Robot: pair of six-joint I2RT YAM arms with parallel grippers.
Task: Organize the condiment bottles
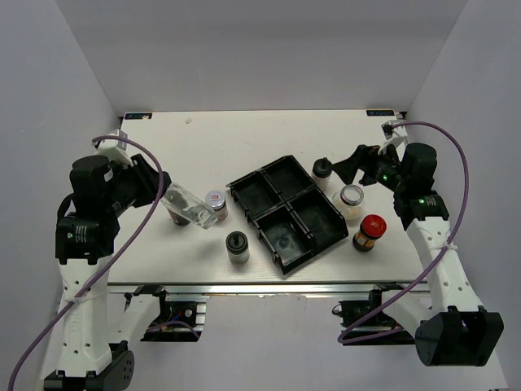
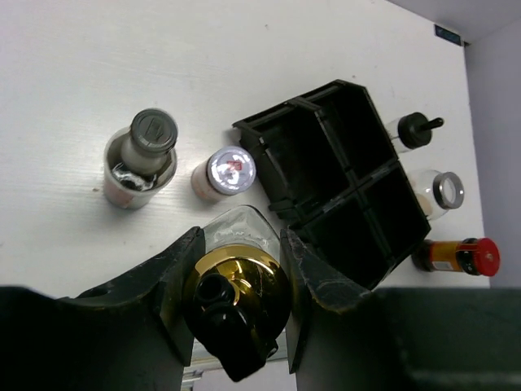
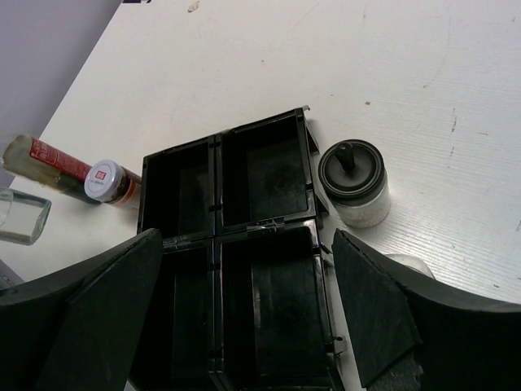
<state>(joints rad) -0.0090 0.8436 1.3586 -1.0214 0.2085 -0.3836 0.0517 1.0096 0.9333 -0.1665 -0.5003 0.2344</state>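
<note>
My left gripper (image 1: 172,198) is shut on the gold spout (image 2: 236,285) of the tall clear bottle (image 1: 189,207), which is tilted, left of the black tray (image 1: 269,183). A white-lidded jar (image 1: 216,199) stands beside it, and a grey-lidded jar (image 1: 237,244) nearer the front. A dark bottle with a red label (image 3: 41,159) stands behind the clear one. My right gripper (image 1: 350,167) is open and empty to the right of the tray. A black-capped jar (image 1: 322,171), a clear-lidded jar (image 1: 352,198) and a red-lidded jar (image 1: 370,230) stand right of the tray.
The four-compartment tray (image 2: 321,118) sits diagonally at mid-table, all compartments empty; it also shows in the right wrist view (image 3: 220,142). White walls close in the table on the left, right and back. The table's front edge is close to the grey-lidded jar.
</note>
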